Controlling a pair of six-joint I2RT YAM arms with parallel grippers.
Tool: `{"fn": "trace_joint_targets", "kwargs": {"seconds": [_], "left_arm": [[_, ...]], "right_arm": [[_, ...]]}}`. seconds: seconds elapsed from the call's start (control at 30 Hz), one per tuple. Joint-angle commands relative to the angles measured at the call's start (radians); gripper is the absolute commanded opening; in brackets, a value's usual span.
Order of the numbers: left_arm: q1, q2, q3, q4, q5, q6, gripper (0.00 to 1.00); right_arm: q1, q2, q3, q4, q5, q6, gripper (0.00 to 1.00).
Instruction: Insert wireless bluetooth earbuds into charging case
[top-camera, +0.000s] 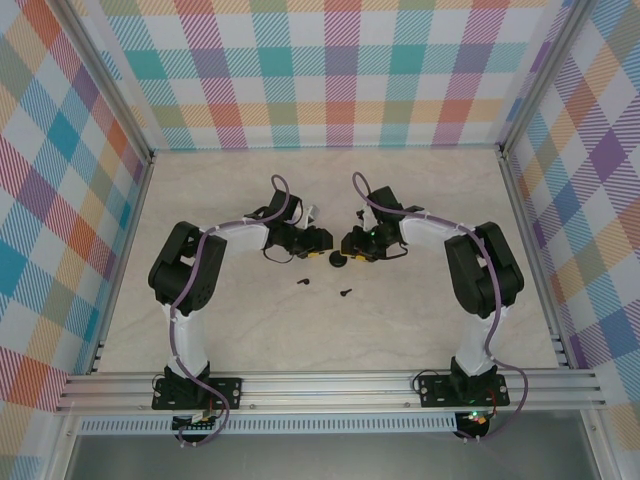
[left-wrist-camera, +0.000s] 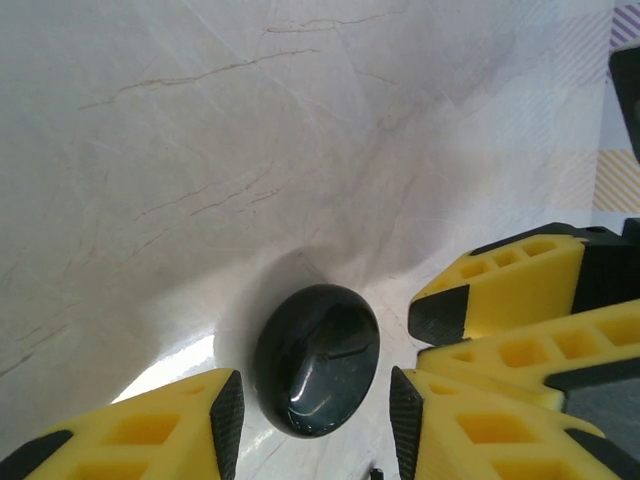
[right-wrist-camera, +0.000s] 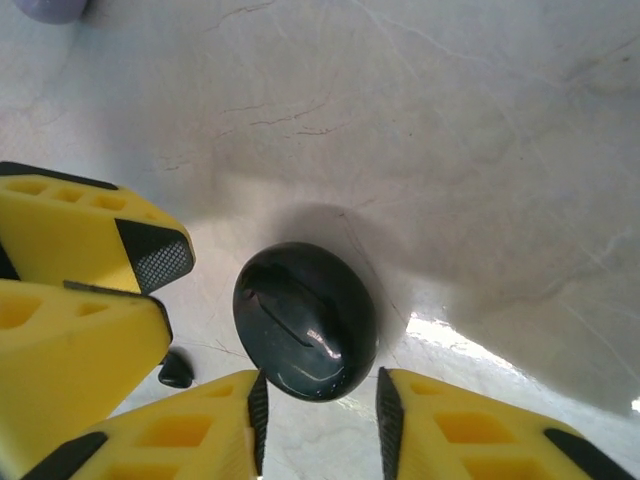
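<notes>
A lilac object (right-wrist-camera: 50, 8) is cut off at the far edge; a small black piece (right-wrist-camera: 176, 371) lies half hidden.

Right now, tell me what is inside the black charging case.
The black charging case is shut, so its inside is hidden; only its glossy outside shows. Two black earbuds lie outside it on the table.

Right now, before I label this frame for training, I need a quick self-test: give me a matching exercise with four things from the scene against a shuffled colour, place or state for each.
Things:
1 charging case
2 black earbuds
3 left end effector
4 table

Descriptions:
A pale, marbled
B yellow with black tips
C glossy black, rounded, closed
D tiny, lying loose, nearer the arm bases than the case

Pairs: 1C, 2D, 3B, 4A
</notes>
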Motion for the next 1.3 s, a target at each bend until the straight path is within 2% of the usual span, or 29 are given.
{"fn": "trace_joint_targets", "kwargs": {"seconds": [0.0,0.77,1.27], "left_arm": [[0.006,0.027,-0.006,0.026,0.036,-0.013,0.44],[-0.010,0.080,0.006,-0.001,0.081,0.004,0.41],[-0.033,0.071,-0.015,0.063,0.151,-0.053,0.40]], "right_arm": [[0.005,0.016,-0.002,0.016,-0.033,0.013,0.32],[0.006,0.073,0.005,0.019,-0.038,0.022,0.20],[0.005,0.091,0.001,0.030,-0.036,0.027,0.19]]}}
